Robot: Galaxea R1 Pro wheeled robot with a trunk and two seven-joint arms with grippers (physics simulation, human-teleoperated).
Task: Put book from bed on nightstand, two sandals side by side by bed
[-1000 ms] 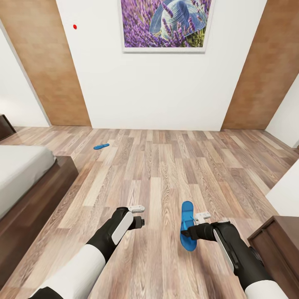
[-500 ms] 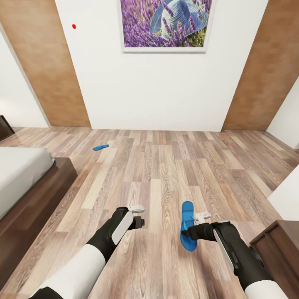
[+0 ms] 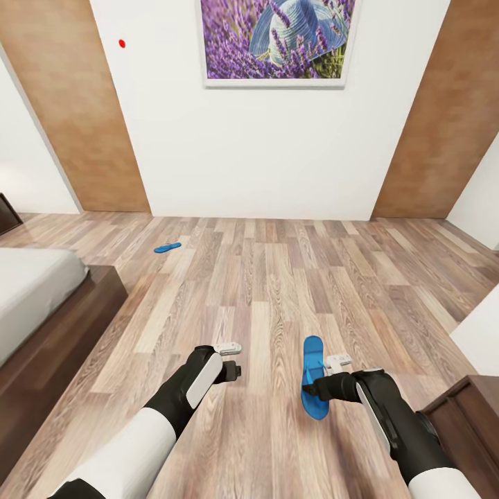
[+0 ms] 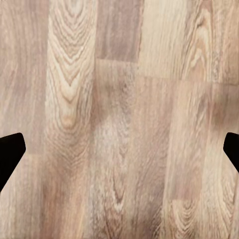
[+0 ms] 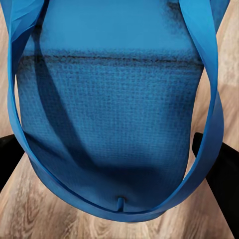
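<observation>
In the head view my right gripper [image 3: 317,388] is shut on a bright blue sandal [image 3: 312,353], held above the wood floor low in the picture. The right wrist view has that sandal's sole [image 5: 114,99] and strap between the right gripper's [image 5: 117,167] black fingers. The other sandal [image 3: 167,247] lies on the floor farther off, past the corner of the bed [image 3: 41,298]. My left gripper [image 3: 232,360] hangs open over bare planks, its fingertips wide apart around nothing in the left wrist view [image 4: 119,154]. The book is out of view.
A white wall with a framed lavender picture [image 3: 277,41] stands ahead, between two brown wooden doors [image 3: 76,118]. A dark brown cabinet corner [image 3: 464,423] sits at the bottom right. A dark wooden edge [image 3: 7,211] shows at the far left.
The whole view has drifted slightly, so the bed and the far sandal sit a little further left. Both arms hold the same pose, with the sandal still gripped.
</observation>
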